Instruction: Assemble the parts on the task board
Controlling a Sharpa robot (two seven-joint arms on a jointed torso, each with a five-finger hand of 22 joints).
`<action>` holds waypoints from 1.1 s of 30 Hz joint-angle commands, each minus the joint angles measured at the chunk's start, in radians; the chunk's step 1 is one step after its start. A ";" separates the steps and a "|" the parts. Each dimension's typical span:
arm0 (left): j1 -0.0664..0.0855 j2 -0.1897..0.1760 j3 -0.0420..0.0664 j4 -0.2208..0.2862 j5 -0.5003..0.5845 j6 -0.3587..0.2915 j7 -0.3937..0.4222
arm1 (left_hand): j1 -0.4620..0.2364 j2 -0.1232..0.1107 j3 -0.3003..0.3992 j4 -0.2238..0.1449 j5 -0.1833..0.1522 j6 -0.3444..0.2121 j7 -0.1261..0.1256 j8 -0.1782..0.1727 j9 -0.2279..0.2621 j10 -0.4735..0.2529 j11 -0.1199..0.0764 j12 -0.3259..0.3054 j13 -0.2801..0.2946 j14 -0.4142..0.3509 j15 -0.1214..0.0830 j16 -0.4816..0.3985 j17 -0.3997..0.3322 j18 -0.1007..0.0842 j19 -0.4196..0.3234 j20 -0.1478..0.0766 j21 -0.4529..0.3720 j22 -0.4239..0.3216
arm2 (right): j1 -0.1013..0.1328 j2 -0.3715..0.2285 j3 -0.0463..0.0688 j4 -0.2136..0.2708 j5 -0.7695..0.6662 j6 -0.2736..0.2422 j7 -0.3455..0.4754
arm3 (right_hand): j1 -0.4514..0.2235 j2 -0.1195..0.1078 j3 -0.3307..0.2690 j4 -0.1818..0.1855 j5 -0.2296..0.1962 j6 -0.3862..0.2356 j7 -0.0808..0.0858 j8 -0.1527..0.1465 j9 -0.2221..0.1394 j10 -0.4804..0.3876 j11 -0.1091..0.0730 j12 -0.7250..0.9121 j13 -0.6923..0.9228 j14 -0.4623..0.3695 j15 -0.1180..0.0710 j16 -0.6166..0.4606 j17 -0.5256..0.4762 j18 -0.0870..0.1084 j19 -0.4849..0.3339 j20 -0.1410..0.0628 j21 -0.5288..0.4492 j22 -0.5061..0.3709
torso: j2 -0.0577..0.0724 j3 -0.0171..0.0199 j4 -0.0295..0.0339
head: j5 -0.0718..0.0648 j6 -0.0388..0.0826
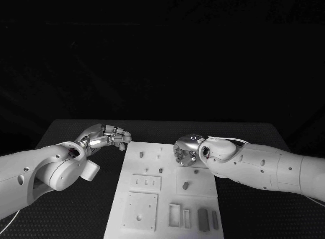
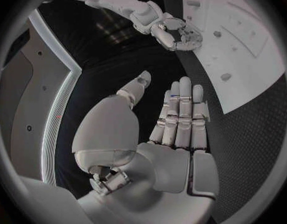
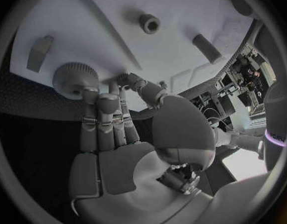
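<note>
The white task board (image 1: 134, 169) lies mid-table, with small grey pegs (image 1: 161, 170) standing in it and grey bars (image 1: 203, 219) near its front. My right hand (image 1: 185, 152) hangs over the board's right side, fingers curled. In the right wrist view its fingertips (image 3: 100, 102) are at a round ribbed grey part (image 3: 73, 78) at the board's edge (image 3: 31, 87). The left wrist view shows that right hand (image 2: 178, 34) partly open, not closed around the part. My left hand (image 1: 105, 137) hovers beside the board's far left corner; its fingers (image 2: 180, 109) are straight and hold nothing.
On the board (image 3: 118, 15) beyond my right hand stand a short ringed cylinder (image 3: 149, 22), a slanted peg (image 3: 207, 48) and a flat wedge piece (image 3: 39, 52). Square plates (image 1: 139, 211) and slotted blocks (image 1: 175, 215) fill the board's near half. Black table (image 1: 76, 209) surrounds it.
</note>
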 commanded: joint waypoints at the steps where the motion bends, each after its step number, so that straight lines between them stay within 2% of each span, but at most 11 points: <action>1: 0.001 0.002 0.001 0.003 0.006 0.015 0.006 | -0.012 0.002 0.006 0.001 0.001 -0.002 0.002 -0.005 0.001 -0.002 0.003 -0.003 0.001 -0.006 0.000 -0.005 -0.001 0.004 -0.007 0.002 0.002 0.015 | -0.010 0.002 -0.007 0.001 -0.019 0.026 -0.003 | 0.002 0.012 0.006 -0.002 -0.004 0.012 0.000 0.008 0.003 0.011 -0.001 0.006 0.005 -0.003 -0.011 0.007 0.000 0.047 0.002 -0.007 0.006 0.018 | 0.000 0.0000 -0.0018 | 0.002 0.000; 7: 0.001 0.003 0.001 0.002 0.006 0.015 0.006 | -0.011 0.003 0.006 0.000 0.001 -0.002 0.002 -0.005 0.002 -0.002 0.003 -0.004 0.001 -0.006 0.001 -0.005 -0.001 0.004 -0.007 0.002 0.002 0.015 | -0.010 0.004 -0.007 0.003 -0.026 0.005 -0.013 | 0.001 0.021 0.010 -0.002 -0.004 0.038 -0.009 0.022 0.012 0.038 -0.014 0.017 0.018 -0.007 -0.023 0.015 0.002 0.047 0.004 -0.011 0.014 0.019 | 0.001 -0.0002 0.0010 | 0.002 0.000; 9: 0.001 0.004 0.001 0.002 0.006 0.014 0.007 | -0.011 0.003 0.007 0.000 0.001 -0.002 0.002 -0.005 0.002 -0.001 0.003 -0.004 0.002 -0.006 0.001 -0.005 -0.001 0.004 -0.008 0.002 0.002 0.015 | -0.010 0.005 -0.007 0.004 -0.031 -0.002 -0.019 | 0.003 0.026 0.015 -0.001 -0.005 0.059 -0.017 0.034 0.019 0.062 -0.022 0.029 0.027 -0.010 -0.031 0.016 0.001 0.047 0.003 -0.012 0.016 0.018 | 0.000 -0.0003 0.0009 | 0.003 -0.001; 14: 0.001 0.005 0.001 0.001 0.006 0.015 0.007 | -0.010 0.005 0.007 -0.001 0.001 -0.002 0.002 -0.006 0.002 -0.001 0.003 -0.005 0.002 -0.006 0.001 -0.005 -0.001 0.004 -0.008 0.002 0.002 0.015 | -0.010 0.005 -0.007 0.004 -0.039 -0.026 -0.042 | 0.003 0.039 0.027 0.000 -0.005 0.078 -0.026 0.045 0.029 0.081 -0.032 0.038 0.040 -0.013 -0.041 0.017 -0.001 0.047 0.002 -0.013 0.017 0.017 | 0.000 -0.0008 0.0003 | 0.002 0.000; 24: 0.001 0.005 0.001 0.000 0.006 0.013 0.006 | -0.009 0.007 0.008 -0.003 0.001 -0.002 0.003 -0.006 0.003 -0.001 0.004 -0.006 0.002 -0.006 0.001 -0.005 -0.001 0.004 -0.008 0.002 0.002 0.015 | -0.009 -0.005 -0.006 0.016 -0.043 -0.062 -0.079 | 0.000 0.045 0.039 -0.001 -0.005 0.088 -0.031 0.050 0.036 0.091 -0.037 0.041 0.051 -0.014 -0.046 0.017 -0.003 0.047 0.003 -0.014 0.019 0.016 | -0.001 -0.0007 -0.0012 | 0.006 0.002; 33: 0.001 0.006 0.001 -0.002 0.006 0.013 0.007 | -0.009 0.008 0.008 -0.004 0.001 -0.002 0.003 -0.007 0.003 -0.001 0.004 -0.006 0.003 -0.006 0.001 -0.005 -0.002 0.004 -0.009 0.003 0.002 0.015 | 0.022 0.010 -0.005 0.019 -0.054 -0.092 -0.114 | -0.003 0.042 0.045 -0.001 -0.005 0.093 -0.033 0.052 0.039 0.094 -0.039 0.042 0.056 -0.013 -0.048 0.019 -0.003 0.047 0.004 -0.014 0.021 0.016 | -0.001 -0.0019 -0.0005 | 0.003 0.009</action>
